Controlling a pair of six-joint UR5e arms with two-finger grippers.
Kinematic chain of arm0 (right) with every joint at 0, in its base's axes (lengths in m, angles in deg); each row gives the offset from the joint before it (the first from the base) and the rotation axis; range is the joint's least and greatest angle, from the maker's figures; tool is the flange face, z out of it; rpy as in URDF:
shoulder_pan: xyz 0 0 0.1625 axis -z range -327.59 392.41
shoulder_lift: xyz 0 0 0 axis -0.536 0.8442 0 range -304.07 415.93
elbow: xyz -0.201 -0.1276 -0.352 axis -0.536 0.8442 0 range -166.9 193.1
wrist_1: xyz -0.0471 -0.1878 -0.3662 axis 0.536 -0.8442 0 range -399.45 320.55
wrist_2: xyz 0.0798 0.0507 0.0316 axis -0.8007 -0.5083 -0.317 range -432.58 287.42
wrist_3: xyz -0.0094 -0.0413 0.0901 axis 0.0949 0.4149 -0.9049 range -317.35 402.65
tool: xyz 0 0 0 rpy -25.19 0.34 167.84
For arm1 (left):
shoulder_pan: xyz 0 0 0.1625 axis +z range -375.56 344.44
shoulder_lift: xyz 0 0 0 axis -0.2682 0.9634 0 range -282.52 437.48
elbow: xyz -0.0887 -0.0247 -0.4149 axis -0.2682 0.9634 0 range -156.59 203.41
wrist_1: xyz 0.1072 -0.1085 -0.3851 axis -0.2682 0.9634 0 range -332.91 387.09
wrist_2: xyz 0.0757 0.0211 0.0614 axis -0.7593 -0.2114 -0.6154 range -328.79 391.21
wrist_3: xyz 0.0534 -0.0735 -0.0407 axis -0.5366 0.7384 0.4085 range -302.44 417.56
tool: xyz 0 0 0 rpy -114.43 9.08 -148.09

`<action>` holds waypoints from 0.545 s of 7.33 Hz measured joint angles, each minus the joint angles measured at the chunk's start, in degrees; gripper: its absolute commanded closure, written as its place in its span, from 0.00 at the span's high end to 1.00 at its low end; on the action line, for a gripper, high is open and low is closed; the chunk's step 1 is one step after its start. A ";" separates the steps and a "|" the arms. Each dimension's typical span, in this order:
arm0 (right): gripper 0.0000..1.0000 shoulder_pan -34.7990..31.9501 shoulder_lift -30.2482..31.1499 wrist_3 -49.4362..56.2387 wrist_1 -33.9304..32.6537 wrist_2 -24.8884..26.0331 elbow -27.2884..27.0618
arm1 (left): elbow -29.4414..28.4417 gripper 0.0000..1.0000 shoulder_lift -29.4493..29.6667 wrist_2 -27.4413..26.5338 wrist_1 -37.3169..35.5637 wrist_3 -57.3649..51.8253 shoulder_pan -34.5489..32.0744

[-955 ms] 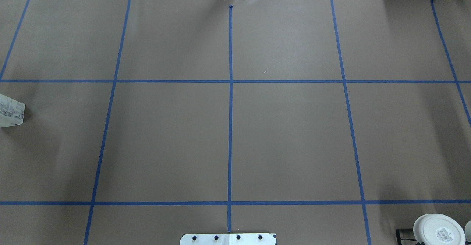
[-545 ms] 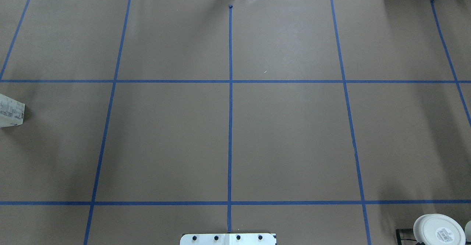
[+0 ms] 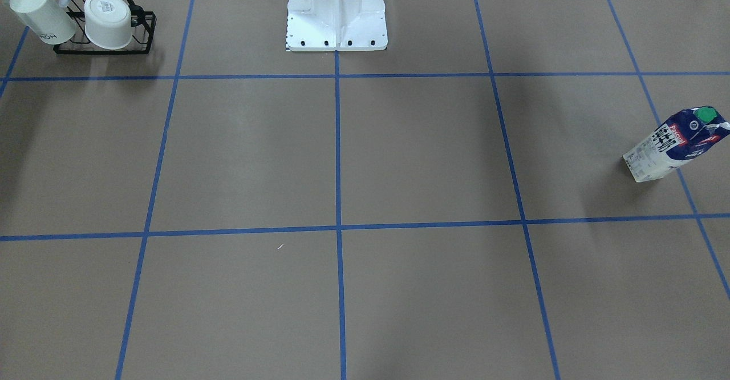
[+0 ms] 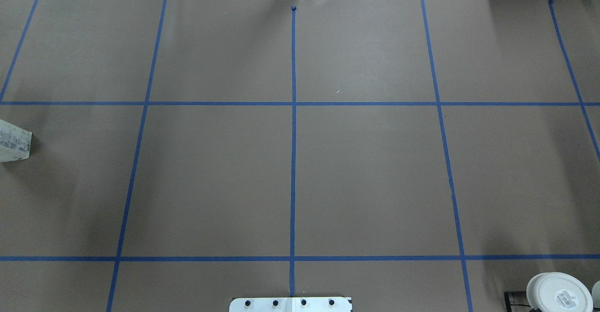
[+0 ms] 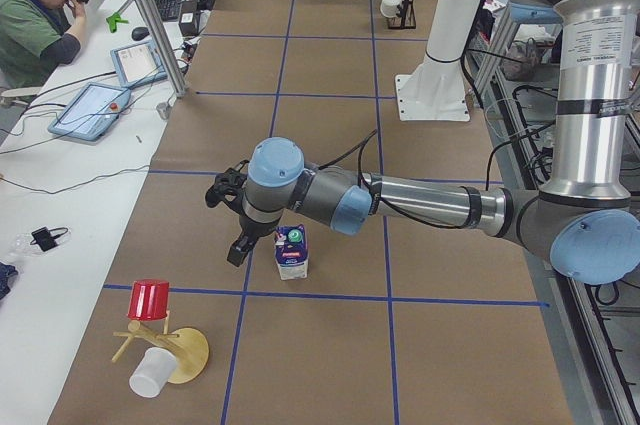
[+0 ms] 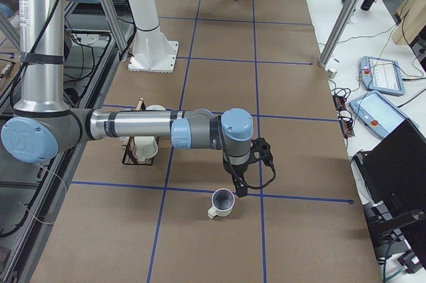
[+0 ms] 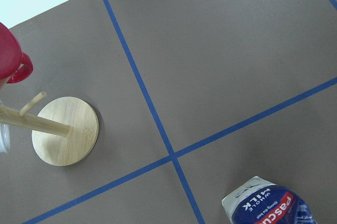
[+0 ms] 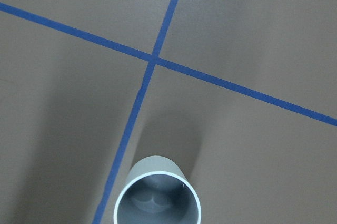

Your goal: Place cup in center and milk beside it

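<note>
The cup (image 6: 221, 202), a plain white mug with a grey inside, stands upright at the table's right end, beside a tape crossing. It also shows at the bottom of the right wrist view (image 8: 158, 195). My right gripper (image 6: 239, 190) hangs just above and beside its rim; I cannot tell if it is open or shut. The milk (image 5: 292, 252) stands upright at the table's left end and shows in the front view (image 3: 676, 143). My left gripper (image 5: 238, 248) is close beside the carton, apart from it; its state is unclear. The center (image 4: 293, 181) is bare.
A black wire rack (image 3: 105, 43) with two white mugs stands near the robot's right side. A wooden mug tree (image 5: 170, 350) with a red cup (image 5: 149, 299) stands near the milk. The white robot base (image 3: 336, 12) is at the near edge. An operator (image 5: 40, 15) sits alongside.
</note>
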 measured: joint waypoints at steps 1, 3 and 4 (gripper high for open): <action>0.94 0.20 0.24 -1.23 4.75 0.04 3.97 | 0.03 0.99 -0.04 0.01 0.74 0.00 0.00; 0.85 1.56 0.34 -2.52 8.60 0.11 7.66 | 0.11 0.99 -0.20 0.01 1.89 0.06 0.00; 0.80 2.54 0.36 -2.70 9.04 0.13 8.25 | 0.12 0.99 -0.23 0.01 2.19 0.06 0.00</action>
